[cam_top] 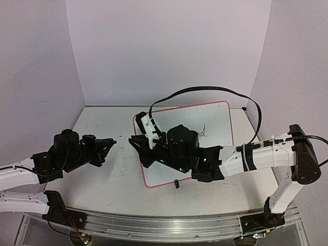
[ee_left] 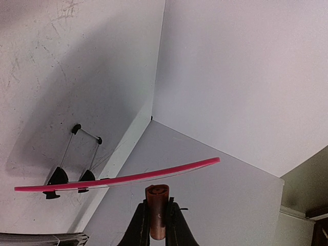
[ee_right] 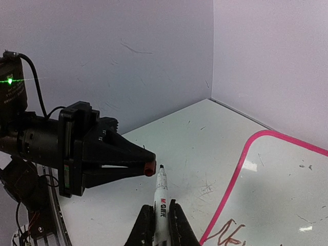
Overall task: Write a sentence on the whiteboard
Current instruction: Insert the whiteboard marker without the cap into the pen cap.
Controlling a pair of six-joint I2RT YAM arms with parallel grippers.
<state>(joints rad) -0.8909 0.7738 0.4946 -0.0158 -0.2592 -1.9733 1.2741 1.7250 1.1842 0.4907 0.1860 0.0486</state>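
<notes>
The marker [ee_right: 161,193] is pinched in the right claw [ee_right: 160,208], with its tip just beside the red cap [ee_left: 156,197] clamped in the left claw [ee_left: 157,209]. Both are held over the tabletop [cam_top: 102,123], just off the whiteboard [cam_top: 218,115] at its 9 o'clock edge. The sentence [cam_top: 203,132] lies at 3 o'clock of the claws, mostly hidden under the right arm [cam_top: 256,155].

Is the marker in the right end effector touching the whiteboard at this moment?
Apart. The right wrist view shows the marker pointing away from the whiteboard, with a strip of tabletop visible between it and the pink rim.
</notes>
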